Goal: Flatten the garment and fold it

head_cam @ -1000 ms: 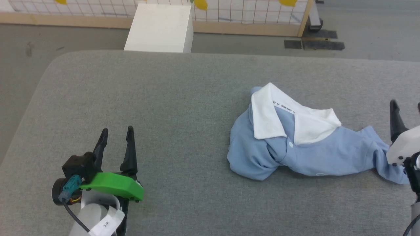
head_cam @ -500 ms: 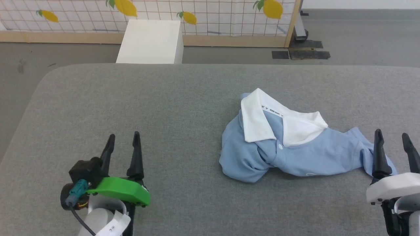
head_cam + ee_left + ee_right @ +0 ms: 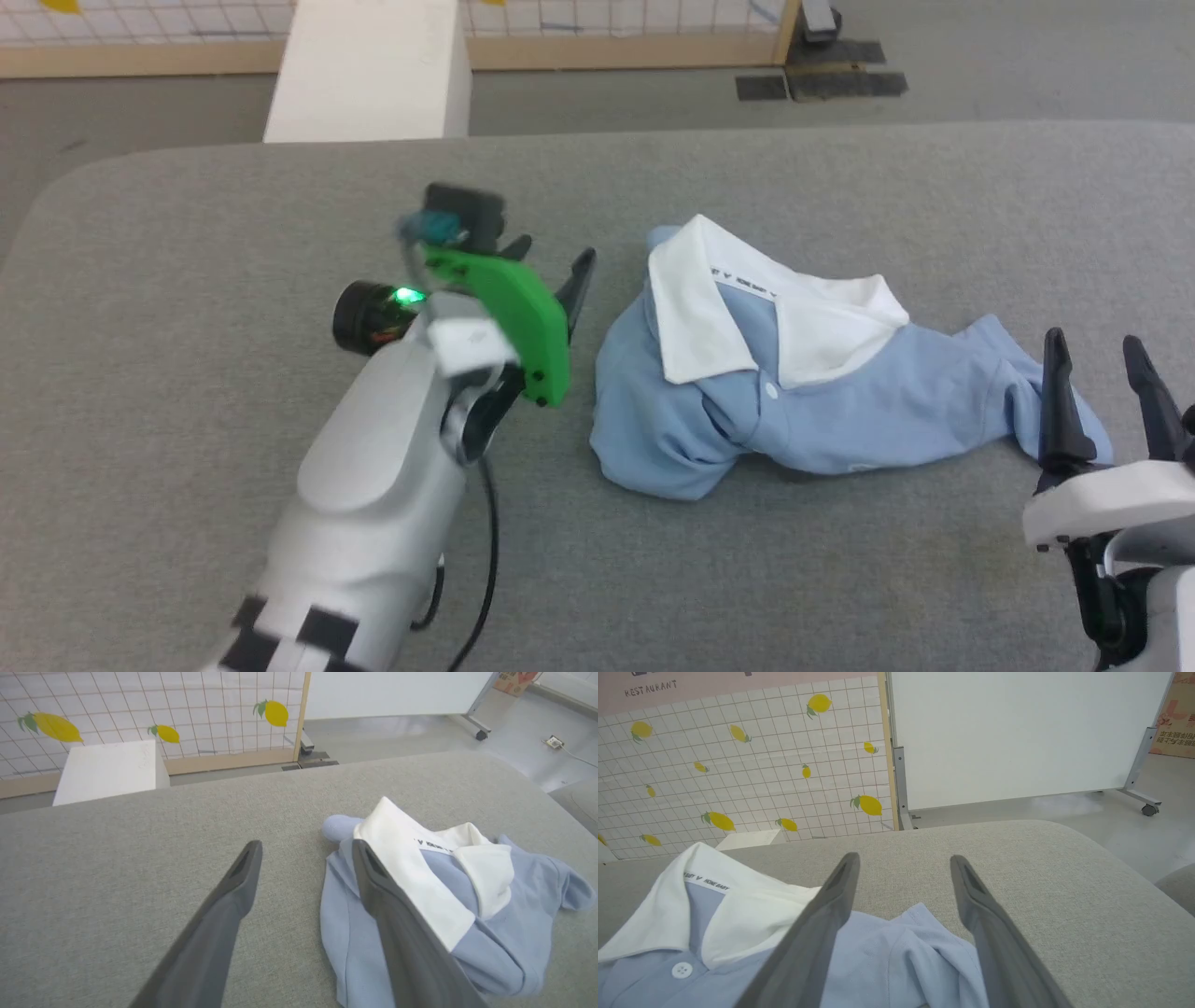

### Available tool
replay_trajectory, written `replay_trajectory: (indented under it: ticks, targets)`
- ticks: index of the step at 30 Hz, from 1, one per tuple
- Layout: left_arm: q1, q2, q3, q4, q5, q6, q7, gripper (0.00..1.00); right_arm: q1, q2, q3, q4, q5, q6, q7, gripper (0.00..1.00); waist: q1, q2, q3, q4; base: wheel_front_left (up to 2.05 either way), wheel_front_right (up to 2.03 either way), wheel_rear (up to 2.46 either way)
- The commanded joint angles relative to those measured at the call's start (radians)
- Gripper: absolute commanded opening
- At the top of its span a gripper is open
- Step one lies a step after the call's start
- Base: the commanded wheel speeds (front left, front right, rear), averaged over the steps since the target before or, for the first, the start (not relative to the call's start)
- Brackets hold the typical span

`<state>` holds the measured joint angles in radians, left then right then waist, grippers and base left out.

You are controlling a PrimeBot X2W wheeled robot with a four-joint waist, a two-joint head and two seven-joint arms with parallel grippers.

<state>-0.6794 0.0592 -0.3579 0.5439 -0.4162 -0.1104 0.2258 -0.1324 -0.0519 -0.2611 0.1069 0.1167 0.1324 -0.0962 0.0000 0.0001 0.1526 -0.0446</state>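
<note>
**Polo shirt heaped on the table; flattening not yet begun**

Nearest in the head view, at about 4 o'clock, the right gripper (image 3: 1093,341) is seen with its two dark fingers spread apart and nothing held. Its tips are set just beside the bunched sleeve end of the light blue polo shirt (image 3: 868,411). From 7 o'clock the pale left forearm (image 3: 373,467) is extended toward the centre. The left gripper (image 3: 553,252), under its green bracket (image 3: 509,317), is likewise parted and empty, at 9 o'clock of the shirt and just beside it. In the left wrist view one finger overlaps the fabric; whether contact is made cannot be told.

The shirt is found at about 3 o'clock on the grey padded table (image 3: 233,233). By its lie, nothing of the task is judged done. The body is heaped and twisted, one sleeve is rolled under, and the hem is hidden. Spreading, smoothing and every fold are left.

The cloth is judged a soft, limp knit, with a fine grain shown in the right wrist view. The white collar (image 3: 691,308) is smoother and flatter, with pointed wings, and a small round white button (image 3: 682,969) is set below it. The table is covered in coarse woven fabric and rounded at its corners.

Farther off, at 11 o'clock, a plain white box (image 3: 369,70) is stood on the floor. Beyond it a lemon-printed grid screen (image 3: 738,765) is framed in pale wood.
</note>
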Motion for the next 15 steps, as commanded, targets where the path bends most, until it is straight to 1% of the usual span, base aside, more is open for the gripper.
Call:
replay_trajectory:
  ticks: [1, 5, 8, 12, 15]
  targets:
    - [-0.047, -0.003, -0.026, 0.048, -0.003, 0.002, 0.079, 1.0, -0.018, 0.001, 0.002, -0.003, 0.005, -0.002, -0.004, 1.0, 0.0, -0.0001, 0.047, -0.044, 0.0, 0.0, 0.0]
    - [-0.151, -0.007, -0.105, 0.153, -0.002, 0.003, 0.291, 1.0, -0.034, 0.001, 0.004, 0.0, 0.011, -0.002, -0.01, 1.0, 0.0, -0.0001, 0.087, -0.082, 0.0, 0.0, 0.0]
    - [-0.196, -0.008, -0.157, 0.203, -0.003, -0.001, 0.403, 1.0, -0.04, 0.001, -0.004, 0.008, 0.012, -0.002, -0.018, 1.0, 0.0, -0.0001, 0.113, -0.106, 0.0, 0.0, 0.0]
    - [-0.21, -0.008, -0.207, 0.232, -0.024, -0.006, 0.478, 1.0, -0.039, 0.002, -0.017, 0.018, 0.012, -0.002, -0.027, 1.0, 0.0, -0.0001, 0.135, -0.121, 0.0, 0.0, 0.0]
    - [-0.205, -0.009, -0.248, 0.262, -0.015, -0.007, 0.516, 1.0, -0.041, 0.002, -0.024, 0.026, 0.014, -0.002, -0.034, 1.0, 0.0, -0.0001, 0.144, -0.123, 0.0, 0.0, 0.0]
